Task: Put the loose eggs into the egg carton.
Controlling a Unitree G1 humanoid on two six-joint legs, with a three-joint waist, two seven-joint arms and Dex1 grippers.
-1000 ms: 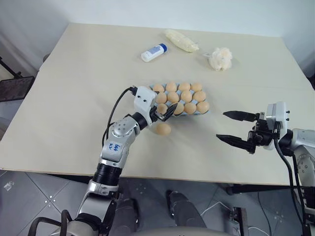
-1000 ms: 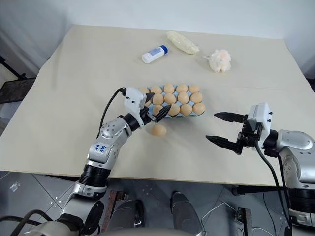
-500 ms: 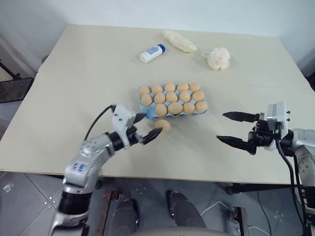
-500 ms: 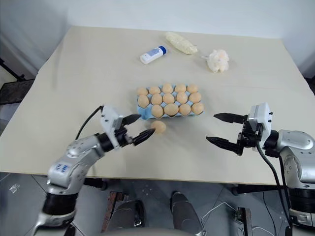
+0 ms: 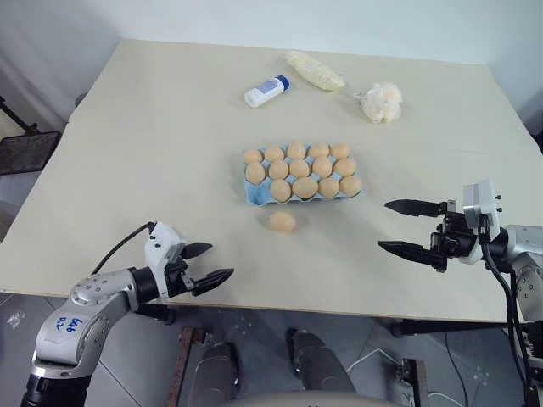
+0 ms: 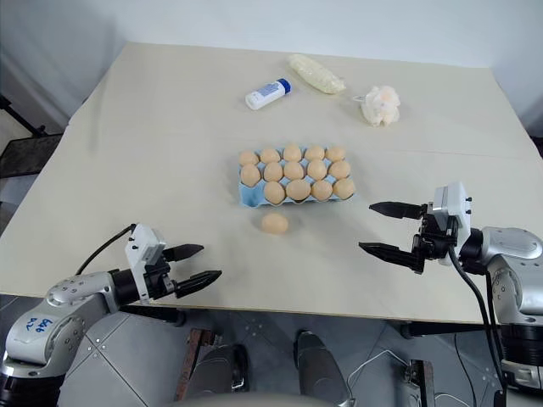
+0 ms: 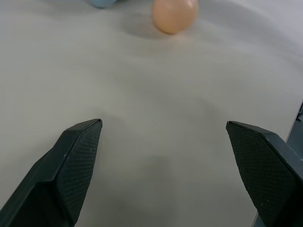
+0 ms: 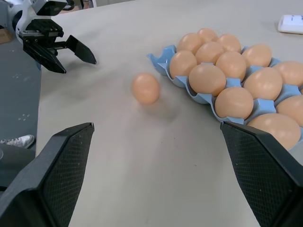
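Observation:
One loose egg (image 5: 282,221) lies on the table just in front of the light blue egg carton (image 5: 257,197), a little apart from it. The carton holds several eggs, and its front left corner cup is bare. My left gripper (image 5: 221,260) hovers open and empty near the table's front edge, well to the left of the egg; the left wrist view shows that egg (image 7: 174,14) beyond its spread fingers. My right gripper (image 5: 383,225) stands open and empty to the right of the carton, pointing toward the egg (image 8: 146,88) and the carton (image 8: 161,59).
At the back of the table (image 5: 153,153) lie a white bottle with a blue cap (image 5: 265,91), a pale wrapped roll (image 5: 314,70) and a fluffy cream puff (image 5: 381,101). Only the left gripper is close to the table's front edge.
My left arm has drawn back from the carton's front left corner to the front left of the table, jaws still open. The egg and the right gripper have stayed put.

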